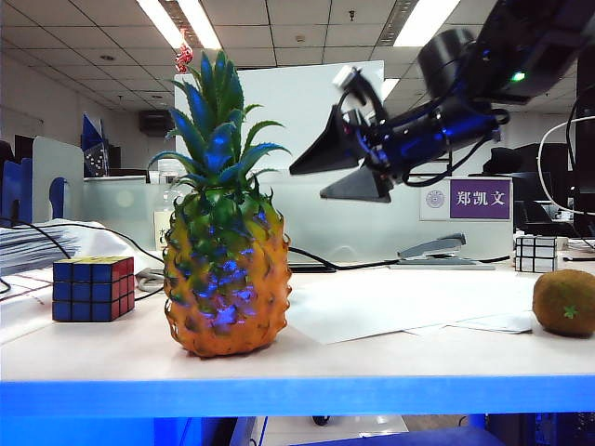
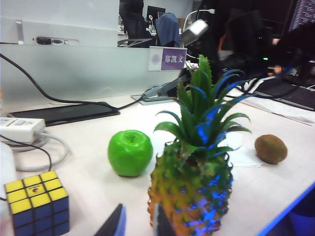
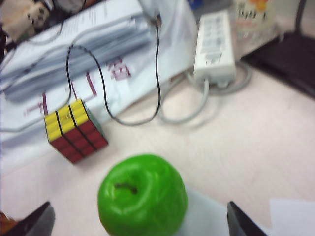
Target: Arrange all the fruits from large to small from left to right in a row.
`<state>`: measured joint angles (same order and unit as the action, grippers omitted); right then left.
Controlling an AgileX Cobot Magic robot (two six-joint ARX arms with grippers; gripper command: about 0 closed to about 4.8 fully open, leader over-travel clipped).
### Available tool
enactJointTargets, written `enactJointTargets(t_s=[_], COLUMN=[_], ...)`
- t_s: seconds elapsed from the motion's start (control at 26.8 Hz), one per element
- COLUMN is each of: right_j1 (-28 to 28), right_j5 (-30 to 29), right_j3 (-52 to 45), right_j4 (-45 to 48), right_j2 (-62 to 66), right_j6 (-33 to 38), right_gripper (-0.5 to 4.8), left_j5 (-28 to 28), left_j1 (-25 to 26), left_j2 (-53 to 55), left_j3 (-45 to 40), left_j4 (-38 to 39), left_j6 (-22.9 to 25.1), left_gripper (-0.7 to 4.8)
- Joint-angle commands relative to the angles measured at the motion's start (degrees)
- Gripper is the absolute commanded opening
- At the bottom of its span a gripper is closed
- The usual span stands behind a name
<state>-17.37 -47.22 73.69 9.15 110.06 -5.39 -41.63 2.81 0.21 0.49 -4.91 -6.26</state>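
The tall pineapple (image 1: pixel 223 279) stands upright left of the table's middle. At the far right lies the brown kiwi (image 1: pixel 564 302). In the exterior view the pineapple hides the green apple (image 2: pixel 130 152), which sits on the table behind it. My right gripper (image 1: pixel 311 183) hangs in the air right of the crown, pointing left and down. In the right wrist view it (image 3: pixel 140 226) is wide open, with the apple (image 3: pixel 142 194) below and between its fingers (image 3: pixel 37 223), untouched. My left gripper (image 2: pixel 139 225) is raised above the table, slightly open and holding nothing.
A Rubik's cube (image 1: pixel 93 288) stands left of the pineapple. A small black-and-white cube (image 1: pixel 536 253) and a stapler (image 1: pixel 432 249) sit at the back right. Paper sheets (image 1: pixel 390 302) lie mid-table. A power strip (image 3: pixel 214 46), cables and stacked papers lie at the back left.
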Motion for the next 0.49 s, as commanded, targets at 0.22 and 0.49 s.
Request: enactJointTargets(t_s=[0.22,0.49], right_j1=[-0.11,-1.62], right_j5=[-1.14,-0.90], right_j3=[3.69,3.76], right_j4=[-14.10,-13.70], right_j2=[2.16,4.61], right_j6=[-14.53,-16.35], right_gripper=[4.79,4.79], left_j5=[-2.16,-2.14], left_j1=[0.04,0.04], left_j2=[-0.09,-0.09], left_j3=[0.07,0.07], left_j4=[-0.33,-0.31], left_j6=[-1.11,-1.09], left_gripper=[0.85,0.85])
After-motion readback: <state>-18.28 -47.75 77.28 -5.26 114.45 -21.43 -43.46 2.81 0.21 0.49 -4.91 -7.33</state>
